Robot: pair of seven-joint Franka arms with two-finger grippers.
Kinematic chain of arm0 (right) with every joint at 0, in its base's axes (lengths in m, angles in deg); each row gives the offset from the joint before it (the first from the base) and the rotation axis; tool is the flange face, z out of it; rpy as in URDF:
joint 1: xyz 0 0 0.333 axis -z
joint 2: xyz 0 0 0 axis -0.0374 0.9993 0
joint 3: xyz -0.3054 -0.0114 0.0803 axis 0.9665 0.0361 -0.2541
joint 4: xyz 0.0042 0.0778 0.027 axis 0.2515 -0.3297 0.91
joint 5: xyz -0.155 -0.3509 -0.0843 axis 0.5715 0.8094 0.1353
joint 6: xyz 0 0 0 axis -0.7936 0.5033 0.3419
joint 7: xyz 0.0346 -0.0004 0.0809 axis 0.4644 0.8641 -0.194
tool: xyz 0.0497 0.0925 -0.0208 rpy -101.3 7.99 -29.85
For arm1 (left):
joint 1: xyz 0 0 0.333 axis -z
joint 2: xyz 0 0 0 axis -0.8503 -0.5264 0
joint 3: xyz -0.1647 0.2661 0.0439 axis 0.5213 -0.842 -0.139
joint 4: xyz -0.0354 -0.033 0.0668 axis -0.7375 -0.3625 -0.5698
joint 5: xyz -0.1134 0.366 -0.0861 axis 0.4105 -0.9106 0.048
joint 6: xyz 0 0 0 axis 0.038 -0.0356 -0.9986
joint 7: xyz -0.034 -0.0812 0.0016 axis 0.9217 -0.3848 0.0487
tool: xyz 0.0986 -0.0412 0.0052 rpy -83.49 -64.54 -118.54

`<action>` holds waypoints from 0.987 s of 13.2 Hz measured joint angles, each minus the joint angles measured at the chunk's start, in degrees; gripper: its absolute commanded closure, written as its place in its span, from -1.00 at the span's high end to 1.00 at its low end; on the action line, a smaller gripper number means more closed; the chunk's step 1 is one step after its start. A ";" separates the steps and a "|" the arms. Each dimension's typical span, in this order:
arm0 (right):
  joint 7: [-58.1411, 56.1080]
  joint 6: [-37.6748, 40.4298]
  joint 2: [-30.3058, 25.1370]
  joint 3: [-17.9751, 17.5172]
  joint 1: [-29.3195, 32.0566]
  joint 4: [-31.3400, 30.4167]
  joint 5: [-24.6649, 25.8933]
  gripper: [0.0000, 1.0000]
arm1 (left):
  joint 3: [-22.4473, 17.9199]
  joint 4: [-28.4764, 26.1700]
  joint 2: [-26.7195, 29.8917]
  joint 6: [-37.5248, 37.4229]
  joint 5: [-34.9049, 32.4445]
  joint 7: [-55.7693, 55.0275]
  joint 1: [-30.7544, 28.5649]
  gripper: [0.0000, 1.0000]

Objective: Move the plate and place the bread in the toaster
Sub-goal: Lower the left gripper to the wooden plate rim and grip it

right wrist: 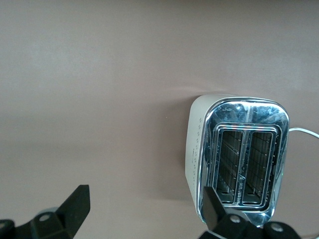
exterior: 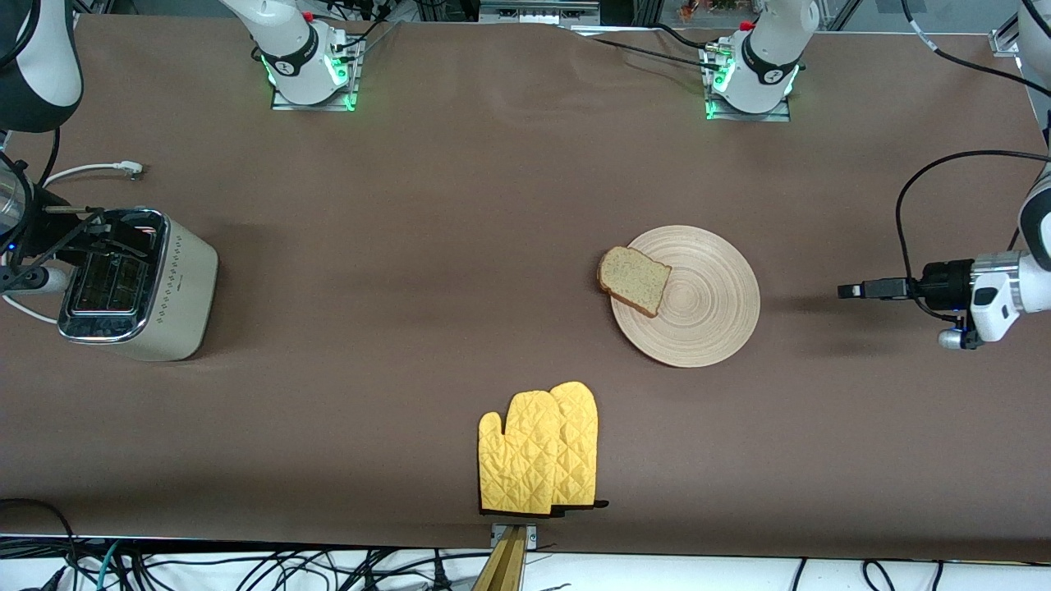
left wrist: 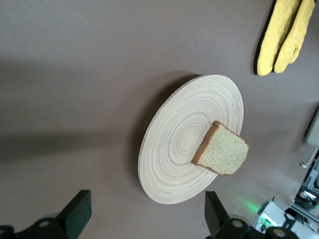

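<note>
The plate is lying mid-desk, the bread overhanging its rim toward the toaster. Left gripper is hovering beside the plate, fingers spread, needing to close in; right gripper, spread, is waiting over the toaster

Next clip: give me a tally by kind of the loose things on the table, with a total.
Plate: 1
Bread slice, lying on the plate's rim: 1
Toaster: 1
Yellow oven mitts, stacked near the front edge: 2
Total: 5
Left gripper open beside the plate; right gripper open over the toaster.
</note>
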 measured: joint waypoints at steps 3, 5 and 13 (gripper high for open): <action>-0.12 0.01 0.07 0.01 0.07 0.00 0.00 1.00 | 0.01 -2.04 -3.59 -0.01 8.74 8.88 -2.13 1.00; -1.27 0.01 0.09 0.01 0.08 0.00 0.00 1.00 | 0.01 -5.06 -5.89 0.01 15.19 15.98 -3.48 1.00; -2.27 0.02 0.88 0.03 0.08 0.00 0.00 1.00 | 1.25 -10.78 -12.23 1.20 24.29 34.61 -1.40 0.99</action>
